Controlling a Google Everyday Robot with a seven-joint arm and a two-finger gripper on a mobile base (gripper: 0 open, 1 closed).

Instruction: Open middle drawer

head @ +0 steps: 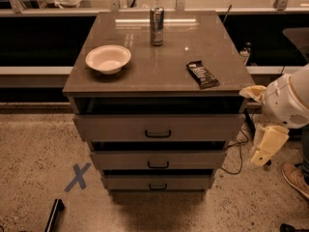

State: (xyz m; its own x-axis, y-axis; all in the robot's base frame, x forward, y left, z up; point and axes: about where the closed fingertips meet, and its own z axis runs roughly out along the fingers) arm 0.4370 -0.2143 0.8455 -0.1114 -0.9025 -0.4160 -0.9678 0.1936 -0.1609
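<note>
**Camera view (the only one).**

- Item 1: grey-brown three-drawer cabinet with a glossy top (159, 66), standing on a speckled floor.
- Item 2, the task's thing: middle drawer, flat grey front panel (198, 159). It sits between the top and bottom drawers, and a dark gap shows above its front. Judged rigid and likely to slide straight out on runners. It probably has moderate weight (contents unseen).
- Item 3: small dark bar handle (158, 165), centred on that front. This is the sensible place to take hold, because the smooth panel offers no other purchase. The handle is slim, so a grip could slip off unless seated squarely. The pull should run level, towards the camera.
- Item 4: cream-coloured gripper (267, 146), hanging off the cabinet's right side, level with the drawers and well apart from the handle. It is fully open.
- Item 5: top-surface contents are a white round bowl (108, 58), a silver metal can (156, 25) and a dark wrapped snack bar (202, 74) (the upright can may wobble if the pull is jerky).
</note>
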